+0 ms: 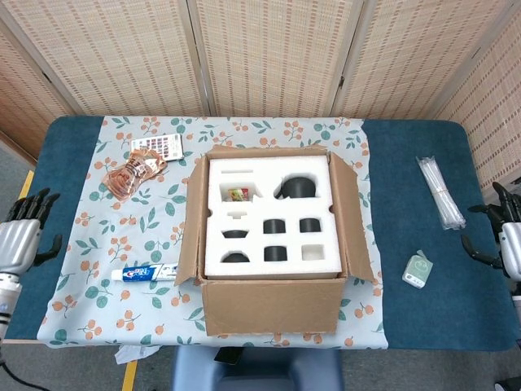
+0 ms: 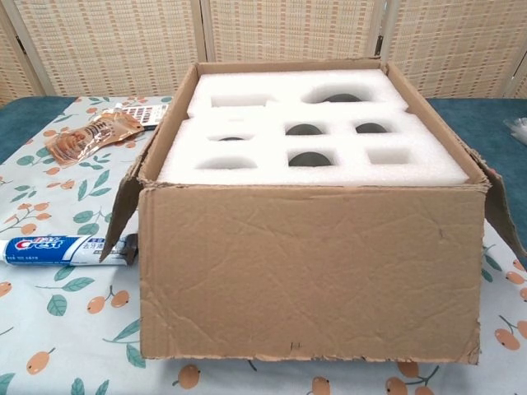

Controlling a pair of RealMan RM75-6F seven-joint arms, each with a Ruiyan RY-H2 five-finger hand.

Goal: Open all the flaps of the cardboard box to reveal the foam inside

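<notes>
My cardboard box (image 1: 273,244) sits in the middle of the bench (image 1: 423,163) on the flowered cloth (image 1: 146,236), and the white foam (image 1: 269,216) already shows across its whole top, so I judge the step in hand is only to confirm that every flap is clear and to keep my arms out of the way. My left hand (image 1: 23,236) is at the far left edge of the bench, fingers spread and holding nothing; my right hand (image 1: 506,236) is at the far right edge, also apart-fingered and empty. To finish well I would check the left flap (image 1: 189,232), which hangs outward but only slightly tilted from the box wall and lies just beside the toothpaste tube (image 1: 151,272); if it needs more folding I would push it with flat fingers from the inside edge, slowly, so it does not sweep the tube along. The right flap (image 1: 346,216) leans outward and the front flap (image 2: 309,271) hangs down over the front wall; the rear flap I cannot make out. Counting: one box, one foam insert with several cut-outs, some holding dark round things, one toothpaste tube, one snack packet (image 1: 130,175), one calculator-like pad (image 1: 156,147), one clear bag of straws (image 1: 440,191), one small green item (image 1: 418,270).
</notes>
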